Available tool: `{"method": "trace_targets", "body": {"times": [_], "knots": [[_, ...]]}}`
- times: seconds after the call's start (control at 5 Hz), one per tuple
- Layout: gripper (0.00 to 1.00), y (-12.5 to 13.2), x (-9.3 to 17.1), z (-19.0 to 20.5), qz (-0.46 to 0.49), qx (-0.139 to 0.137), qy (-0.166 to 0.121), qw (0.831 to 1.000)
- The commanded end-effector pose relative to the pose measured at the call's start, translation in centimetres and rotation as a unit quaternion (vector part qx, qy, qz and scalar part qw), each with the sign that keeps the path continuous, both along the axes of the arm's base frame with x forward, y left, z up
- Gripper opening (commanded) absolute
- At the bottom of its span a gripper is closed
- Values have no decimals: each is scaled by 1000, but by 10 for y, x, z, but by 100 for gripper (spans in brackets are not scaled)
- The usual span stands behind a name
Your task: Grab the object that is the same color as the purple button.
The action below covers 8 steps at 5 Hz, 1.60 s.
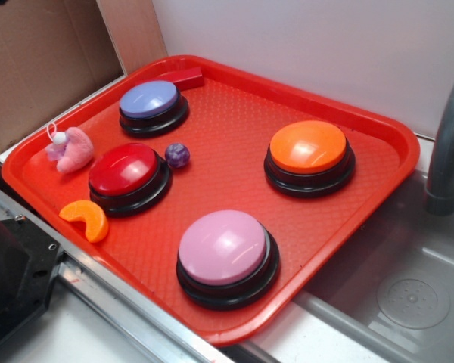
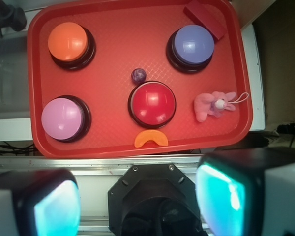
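One small dark-purple marbled ball (image 1: 177, 154) is the thing to grab, and it lies on the red tray (image 1: 234, 113) just beside the red button (image 1: 126, 173), on the side toward the purple button (image 1: 151, 102). In the wrist view the ball (image 2: 138, 75) sits directly above the red button's dome (image 2: 152, 103), close to the tray's middle, with bare tray on its other sides.

Around it stand the orange button (image 1: 309, 151) and the pink button (image 1: 225, 252), both well apart from the ball. A pink plush toy (image 1: 72, 149) rests near the tray's rim, an orange slice-shaped piece (image 1: 89, 218) lies just beside the red button's near side, and a red block (image 1: 185, 76) sits in the corner by the purple button.

The end effector (image 2: 137, 196) hangs high and back from the tray, its two pads spread wide apart and holding nothing. Judging by this, the reach has not begun. The ball is round and will likely roll if nudged, and the neighbouring red button probably leaves little room for one finger, so a descent with the fingers straddling the ball along the open direction seems wise.
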<state>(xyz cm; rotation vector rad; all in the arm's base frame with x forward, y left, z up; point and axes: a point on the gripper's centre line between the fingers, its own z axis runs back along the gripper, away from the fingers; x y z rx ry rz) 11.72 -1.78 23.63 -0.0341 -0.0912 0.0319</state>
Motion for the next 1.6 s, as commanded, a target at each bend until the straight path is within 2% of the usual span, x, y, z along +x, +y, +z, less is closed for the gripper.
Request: {"method": "trace_targets", "body": {"times": [0.0,0.4,0.6,0.8,1.0,1.4], "knots": [[100,0,0,0,0,0,0,1000],[100,5,45,-40,47,0,-41,998],[100,12,74,-74,66,20,-40,997],[100,18,90,-97,65,9,-43,997],[100,16,103,-117,63,9,-53,997],[100,16,131,-159,56,22,-43,997]]}}
